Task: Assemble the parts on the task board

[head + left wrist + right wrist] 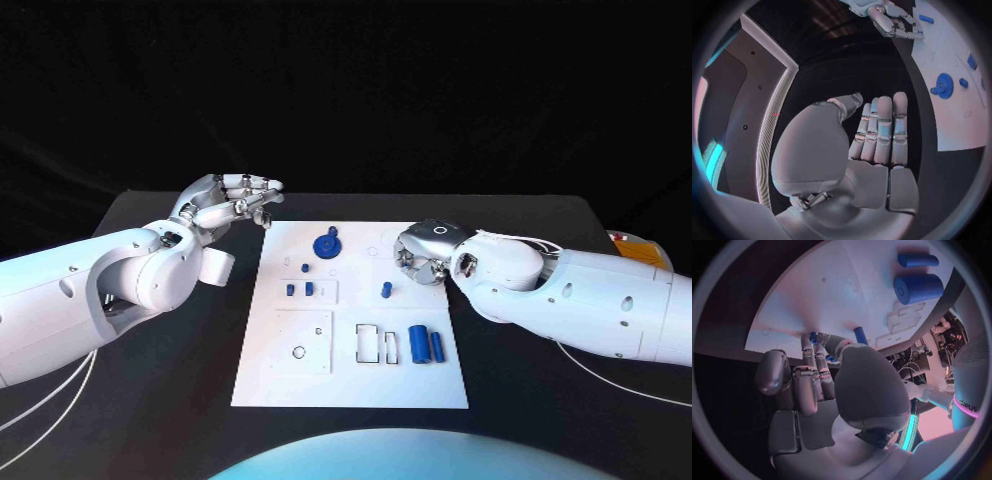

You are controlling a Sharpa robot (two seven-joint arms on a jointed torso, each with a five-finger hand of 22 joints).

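The white task board lies in the middle of the black table. On it are a round blue part with a knob, three small blue pieces, a short blue peg, a thick blue cylinder and a thin blue pin. My right hand hovers over the board's upper right. Its fingers point down at the board near the short peg, with a small blue piece held between thumb and fingertips. My left hand is raised just beyond the board's far left corner. Its fingers are bent and empty.
Outlined slots and a raised square plate mark the board's lower half. Bare black table lies on both sides of the board. An orange and white label sits at the table's right edge.
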